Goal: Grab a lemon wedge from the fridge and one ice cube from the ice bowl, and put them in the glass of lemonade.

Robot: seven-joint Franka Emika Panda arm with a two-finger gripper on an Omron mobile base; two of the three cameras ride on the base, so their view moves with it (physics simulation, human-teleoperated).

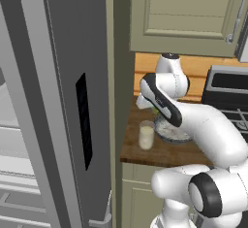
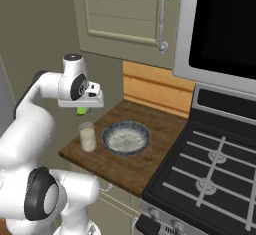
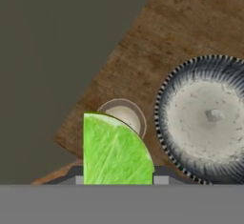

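While glass (image 3: pixel 122 115) holds lemonade, bowl (image 3: pixel 207 118) holds perhaps one cube (image 3: pixel 214 115).

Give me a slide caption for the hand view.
Lemon wedge held above the glass of lemonade, ice bowl alongside.

Matt wood counter (image 2: pixel 145 161), seemingly ceramic ice bowl (image 2: pixel 126 138)

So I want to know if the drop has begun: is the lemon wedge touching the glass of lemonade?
Apart. In the right base view the lemon wedge hangs under the gripper, with grey-green wall showing between it and the rim of the glass of lemonade.
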